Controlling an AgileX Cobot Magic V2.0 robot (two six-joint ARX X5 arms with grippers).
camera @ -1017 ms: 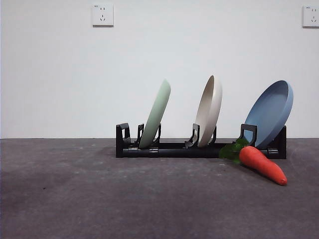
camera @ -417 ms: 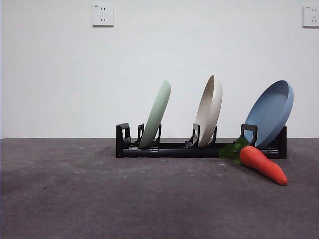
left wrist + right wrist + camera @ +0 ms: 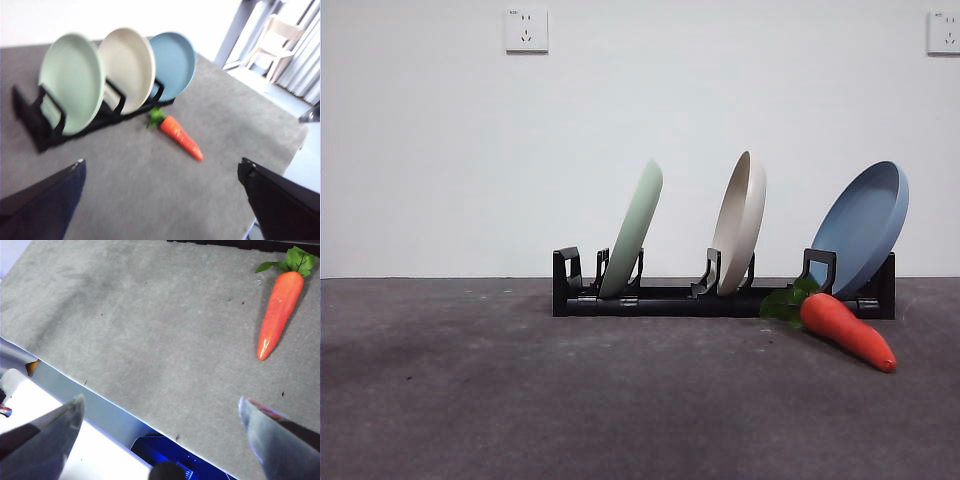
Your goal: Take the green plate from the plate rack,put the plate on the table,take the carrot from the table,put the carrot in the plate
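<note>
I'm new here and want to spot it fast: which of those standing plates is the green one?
Find the long black plate rack on the dark grey table, below the white wall. Three plates stand tilted in its slots; the green plate is at the end farthest from the carrot. Its neighbours are a cream plate in the middle and a blue plate; only this one is pale mint.

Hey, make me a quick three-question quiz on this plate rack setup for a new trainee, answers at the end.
1. True or false: the green plate stands in the plate rack.
2. Which plate has the carrot closest to it? A green, B cream plate, C blue plate.
3. Fill in: both the left gripper and the right gripper have their jaws ____ and hold nothing.

Key: 1 true; 2 C; 3 open.
</note>
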